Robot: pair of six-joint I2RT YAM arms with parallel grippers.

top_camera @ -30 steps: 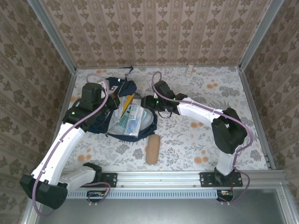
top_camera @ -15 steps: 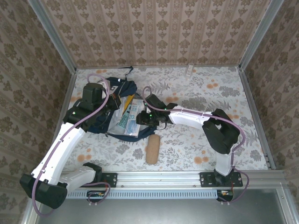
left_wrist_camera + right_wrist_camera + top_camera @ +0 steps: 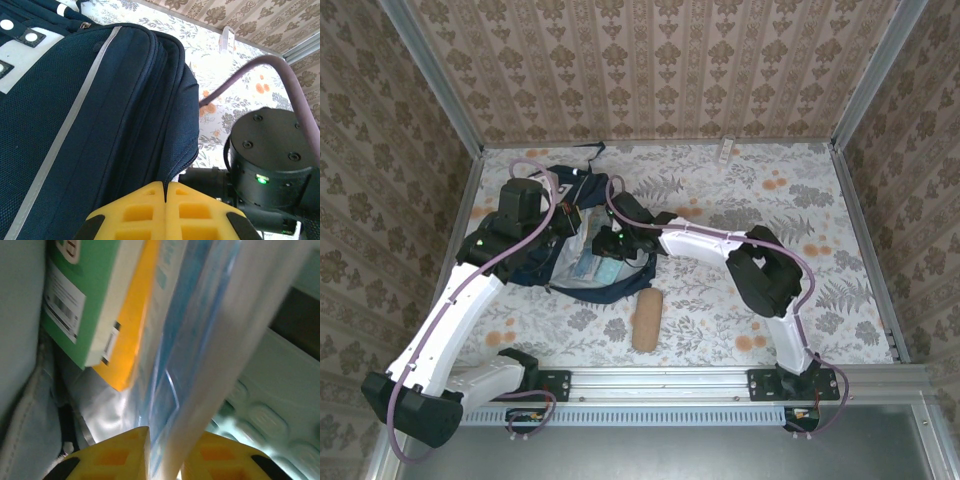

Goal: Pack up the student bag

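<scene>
top view: the bag (image 3: 588, 186) lies open at the far left of the counter (image 3: 720, 300). the left end effector (image 3: 567, 218) sits at its rim, the right end effector (image 3: 603, 243) down in its mouth.

left wrist view: the yellow fingers (image 3: 142, 210) meet, pinching the zip edge, a grip we cannot read from above. we'd hold it taut.

right wrist view: the end effector is narrow, clamped on a clear sleeve (image 3: 200, 340) beside a green book (image 3: 75, 295), detail the top view blurs. we'd slide the sleeve straight down.

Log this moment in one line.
left gripper: shut on bag edge | right gripper: pinching clear sleeve inside bag | tan roll: on table
</scene>
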